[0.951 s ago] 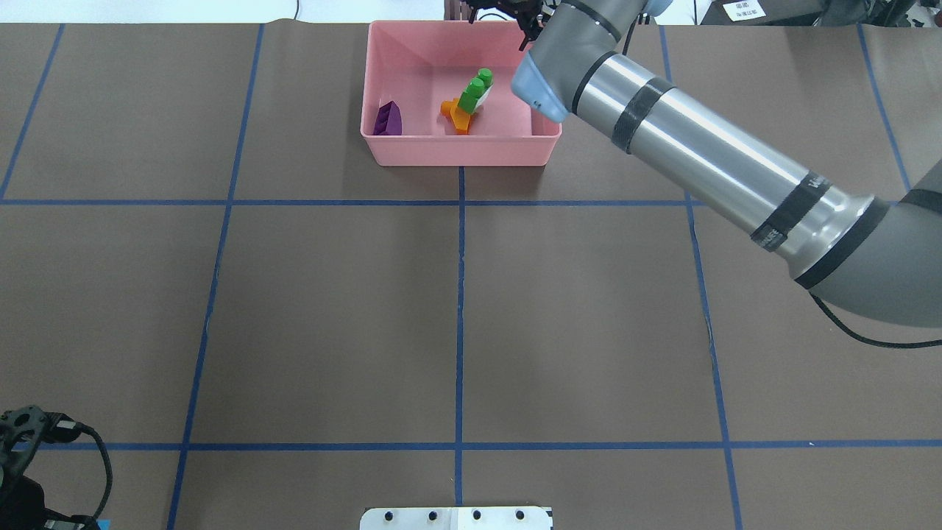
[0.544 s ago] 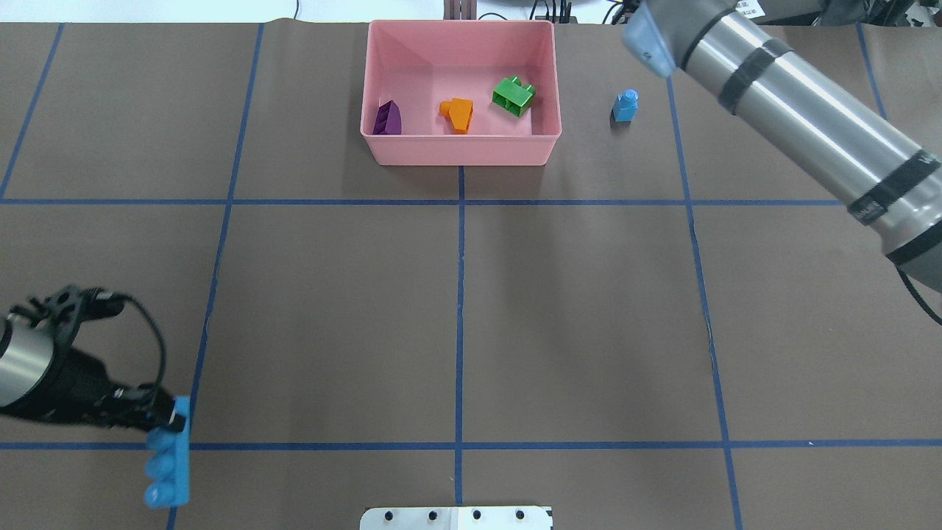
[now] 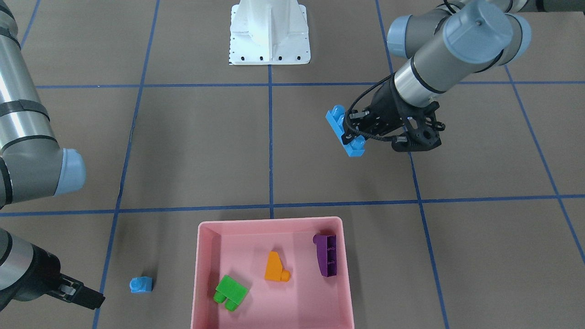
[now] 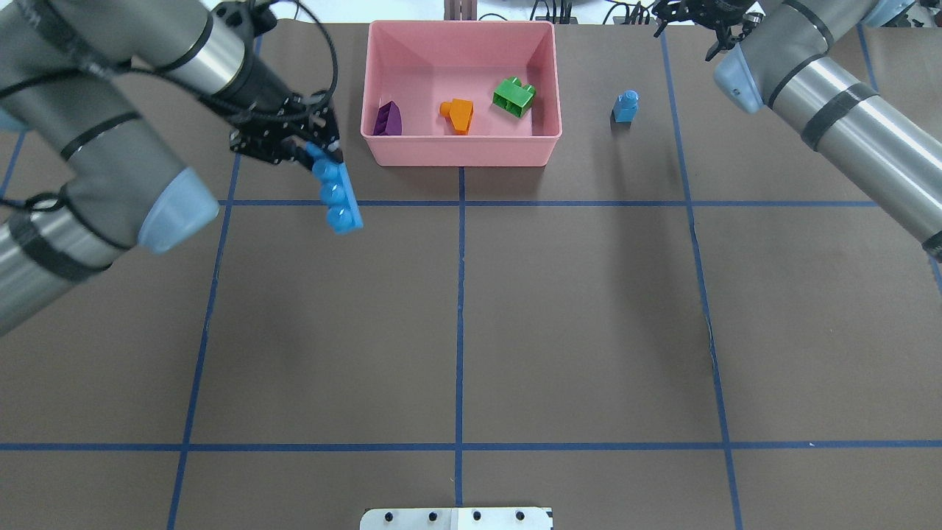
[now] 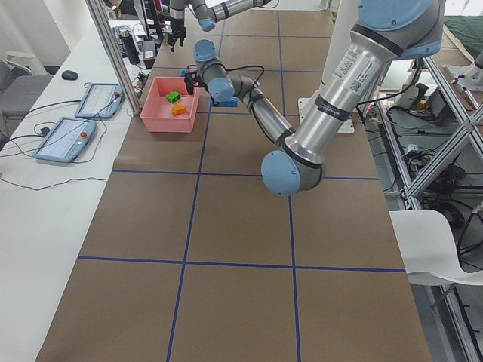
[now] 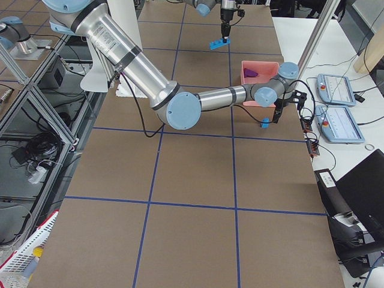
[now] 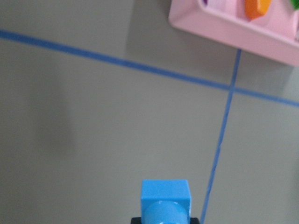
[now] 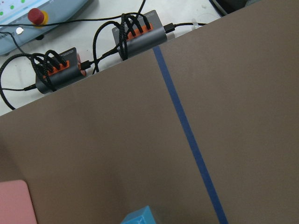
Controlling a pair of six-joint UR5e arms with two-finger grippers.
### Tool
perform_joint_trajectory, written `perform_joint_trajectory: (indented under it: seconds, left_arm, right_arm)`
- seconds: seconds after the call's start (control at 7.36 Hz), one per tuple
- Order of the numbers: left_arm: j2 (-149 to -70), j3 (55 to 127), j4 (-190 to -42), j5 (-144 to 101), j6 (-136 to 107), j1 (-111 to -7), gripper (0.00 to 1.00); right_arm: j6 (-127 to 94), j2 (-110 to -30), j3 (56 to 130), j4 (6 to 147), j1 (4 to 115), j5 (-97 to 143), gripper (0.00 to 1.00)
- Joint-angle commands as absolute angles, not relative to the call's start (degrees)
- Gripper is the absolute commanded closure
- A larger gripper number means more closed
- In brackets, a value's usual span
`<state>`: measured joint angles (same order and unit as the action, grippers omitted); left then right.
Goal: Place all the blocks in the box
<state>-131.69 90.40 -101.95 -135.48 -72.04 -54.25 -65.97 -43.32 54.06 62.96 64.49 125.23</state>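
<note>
The pink box [image 4: 460, 151] stands at the table's far middle and holds the purple [image 4: 387, 118], orange [image 4: 458, 114] and green [image 4: 514, 96] bricks. My left gripper [image 4: 318, 151] is shut on one end of the long light-blue brick [image 4: 337, 195] and holds it above the table, just off the box's near-left corner. The left wrist view shows that brick [image 7: 165, 200] and the box [image 7: 224, 30]. The small light-blue brick [image 4: 625, 107] stands on the table right of the box. My right gripper [image 3: 93, 299] hovers beyond it and looks open and empty.
The white robot base [image 3: 269, 32] sits at the table's near edge. Blue tape lines cross the brown table. Cable hubs [image 8: 140, 35] lie just past the far edge. Operator tablets [image 6: 336, 90] lie on the side bench.
My left arm has swept from the near-left corner up to the box's left side with the long blue brick. My right arm left the box, where the green brick now lies, and moved right.
</note>
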Motion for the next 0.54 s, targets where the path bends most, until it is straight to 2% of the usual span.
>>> perform_joint_trajectory:
  seconds: [0.0,0.14,0.27,0.41]
  left_arm:
    - [-147.25,69.00,-105.52,-134.13,-71.19,-58.70,1.00]
    - [-154.35,57.77,-110.78,-126.29,-74.76,-58.45,1.00]
    - [-157.73,48.52,-118.40,-123.78,-76.62,-58.10,1.00]
    - [-157.94,46.69,-120.30,-119.40,-78.38,-56.70,1.00]
  right_arm:
    - [-69.93,-43.42,53.96,62.67,61.28,119.21,0.00]
    - [-73.88,-43.59,53.79,59.36,58.21,114.57,0.00]
    - [-73.65,-44.20,53.79,57.06,56.44,113.56,0.00]
    - [-73.22,-44.30,52.57,54.00,54.86,112.86,0.00]
